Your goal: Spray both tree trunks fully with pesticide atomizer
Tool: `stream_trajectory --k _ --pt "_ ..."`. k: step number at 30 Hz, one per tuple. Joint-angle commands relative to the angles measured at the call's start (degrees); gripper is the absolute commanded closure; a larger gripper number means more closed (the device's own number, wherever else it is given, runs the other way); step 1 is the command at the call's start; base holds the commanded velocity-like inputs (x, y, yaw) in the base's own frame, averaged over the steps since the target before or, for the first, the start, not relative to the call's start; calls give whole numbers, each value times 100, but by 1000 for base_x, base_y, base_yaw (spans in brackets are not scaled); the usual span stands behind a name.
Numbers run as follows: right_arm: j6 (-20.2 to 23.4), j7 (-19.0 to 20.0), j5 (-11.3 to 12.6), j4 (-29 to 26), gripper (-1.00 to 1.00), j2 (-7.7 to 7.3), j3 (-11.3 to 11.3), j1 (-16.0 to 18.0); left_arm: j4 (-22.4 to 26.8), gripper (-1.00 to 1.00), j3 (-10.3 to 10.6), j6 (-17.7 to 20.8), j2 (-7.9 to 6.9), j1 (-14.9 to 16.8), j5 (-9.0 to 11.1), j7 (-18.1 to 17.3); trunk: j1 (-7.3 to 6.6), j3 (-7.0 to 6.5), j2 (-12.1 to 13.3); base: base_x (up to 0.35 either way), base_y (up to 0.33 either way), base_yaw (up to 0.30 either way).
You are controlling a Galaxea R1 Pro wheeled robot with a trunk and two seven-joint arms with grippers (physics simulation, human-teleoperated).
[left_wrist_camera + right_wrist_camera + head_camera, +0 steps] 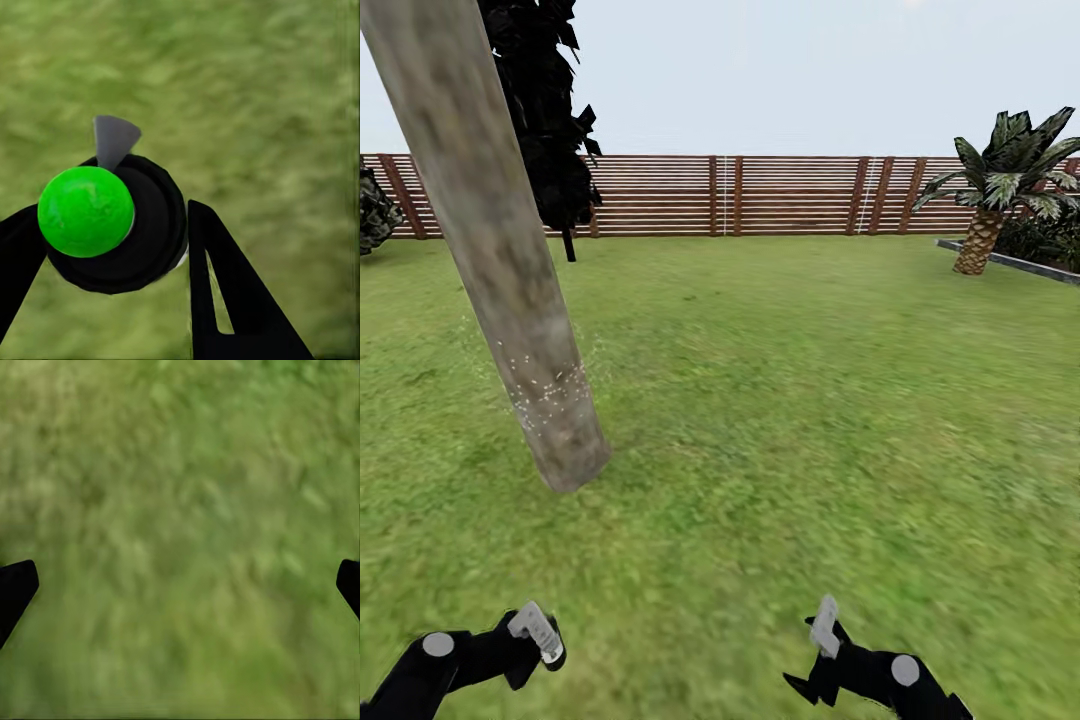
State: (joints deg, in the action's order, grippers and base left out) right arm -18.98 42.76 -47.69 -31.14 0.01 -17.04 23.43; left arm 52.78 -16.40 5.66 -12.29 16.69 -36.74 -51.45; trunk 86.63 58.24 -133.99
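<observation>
Your left hand (112, 247) is clamped on the one pesticide atomizer (112, 225): a black body with a bright green ball and a grey nozzle, held between the two black fingers (225, 285) above the lawn (262, 90). Your right hand (180, 585) holds nothing, its two fingertips far apart over grass. Both hands sit low in the head view. Ahead on your left stands one tree trunk (500, 250), its lower part dotted with white specks. Farther off you have one black cypress (545, 110), one palm (1000, 180) and the slatted fence (760, 195).
</observation>
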Motion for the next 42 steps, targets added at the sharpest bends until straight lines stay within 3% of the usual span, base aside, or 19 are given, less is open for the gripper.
stream_trajectory --k 1,3,5,11,12,15,20,24,26,28,30,35,39,40,42 --pt "39 271 -49 -57 -100 18 -33 78 -65 100 256 3 5 13 -23 -41 -1 5 -2 -2 0 0" --pt "75 464 -43 -84 -100 33 -29 180 -104 100 630 -17 7 17 -34 -41 -1 5 -2 0 0 0" --pt "83 521 -40 -87 -100 43 -28 226 -129 100 829 -7 7 26 -27 -41 -1 5 -2 0 0 0" --pt "87 595 -46 -85 -100 71 -19 262 -460 100 981 -19 22 51 -26 -49 -1 5 -2 0 0 0" --pt "88 670 -46 -85 100 75 -19 279 -478 100 1061 -16 23 55 -26 -49 -1 5 -2 0 0 0" --pt "88 992 -44 -85 100 76 -19 378 -494 100 1333 -2 32 62 -13 -50 -1 5 -2 0 0 0" --pt "84 1152 -47 -85 100 150 49 477 -503 100 1403 -14 171 58 -13 -50 -1 5 -2 0 0 0" --pt "87 1198 -25 -105 100 232 952 491 -499 100 1445 6 351 59 -25 -50 -1 5 -2 0 0 0" --pt "87 1199 -15 -128 100 340 1137 498 -500 100 1652 26 427 62 -33 -50 -1 5 -2 0 0 0" --pt "88 1200 -13 -137 100 436 1186 507 -497 100 1868 42 464 68 -34 -50 -1 5 -2 0 0 0" --pt "88 1200 -7 -183 100 509 1203 512 -503 100 1944 43 545 66 -35 -50 -1 5 -2 0 0 0" --pt "88 1208 -4 -337 100 741 1211 514 -524 100 1972 29 712 63 -47 -41 -1 5 -2 0 0 0" --pt "88 1210 -3 -348 100 868 1212 548 -531 100 1974 17 765 64 -60 -24 -1 5 -2 0 0 0" --pt "88 1279 -3 -348 100 968 1212 601 -531 100 1974 -10 801 66 -54 -5 -1 5 -2 0 0 0" --pt "88 1298 -3 -349 100 999 1212 626 -530 100 1974 -14 917 66 -66 1 -1 5 -2 0 0 0"
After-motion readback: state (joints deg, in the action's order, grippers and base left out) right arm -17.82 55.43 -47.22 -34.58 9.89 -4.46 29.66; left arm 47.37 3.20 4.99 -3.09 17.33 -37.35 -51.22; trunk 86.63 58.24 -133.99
